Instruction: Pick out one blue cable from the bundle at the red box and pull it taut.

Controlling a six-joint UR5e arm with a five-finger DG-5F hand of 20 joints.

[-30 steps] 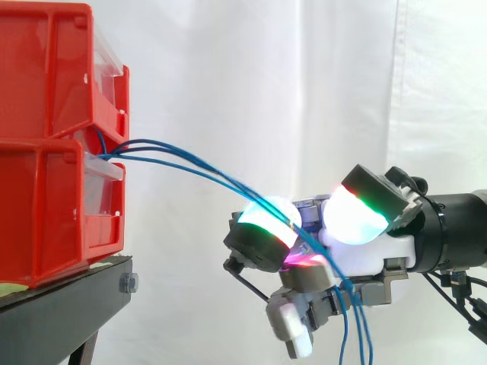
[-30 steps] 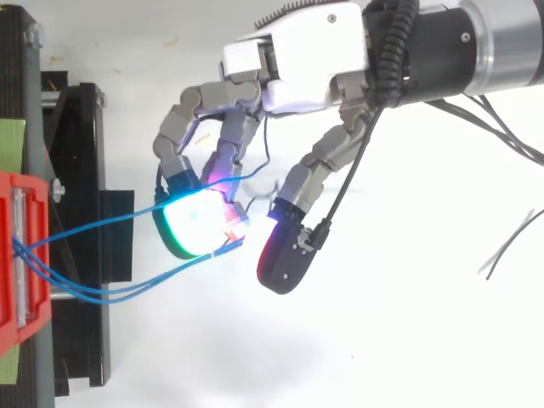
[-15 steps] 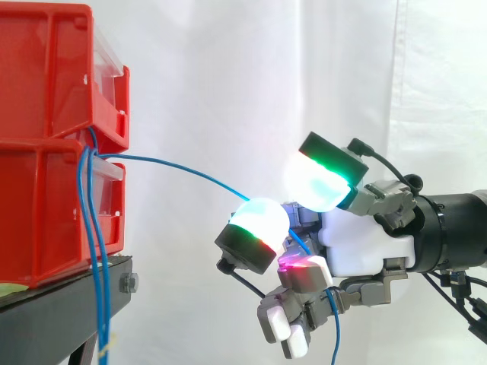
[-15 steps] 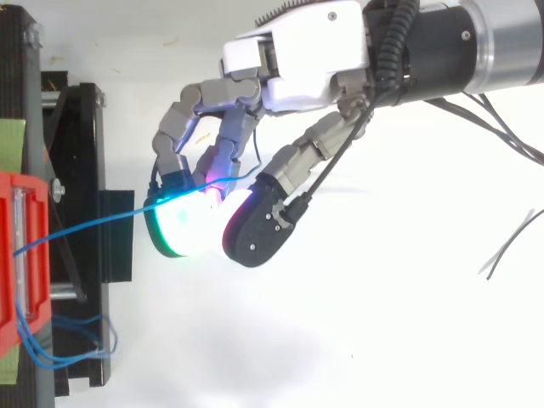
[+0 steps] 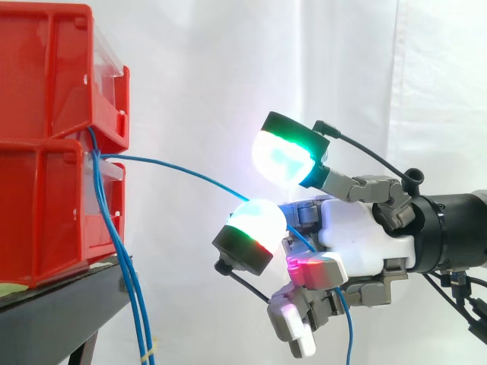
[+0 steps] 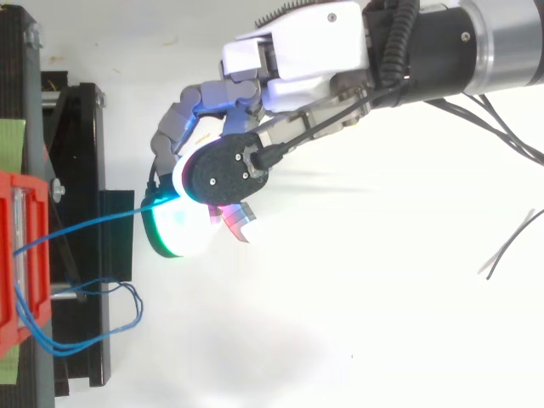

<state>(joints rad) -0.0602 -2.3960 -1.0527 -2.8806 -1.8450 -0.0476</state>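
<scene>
Two red bins (image 5: 46,76) are stacked on a black stand (image 5: 68,304) at the left. One blue cable (image 5: 190,173) leaves the gap between the bins and sags across to my hand (image 5: 365,243). There it passes behind a glowing fingertip (image 5: 255,228), goes through the curled fingers, and drops away below. The thumb pad (image 5: 285,152) is lifted well above the cable. From above, the same cable (image 6: 85,226) runs from the red box (image 6: 10,255) to the hand (image 6: 297,51). Two other blue cables (image 5: 125,281) hang loose beside the bins.
The black stand (image 6: 85,153) sticks out from under the bins towards the hand. A white curtain hangs behind everything. White floor lies below and to the right of the hand.
Two of the three blue cables slipped off the hand and now hang by the stand. The thumb has swung up and over the fingers. One cable stays in the fingers.
</scene>
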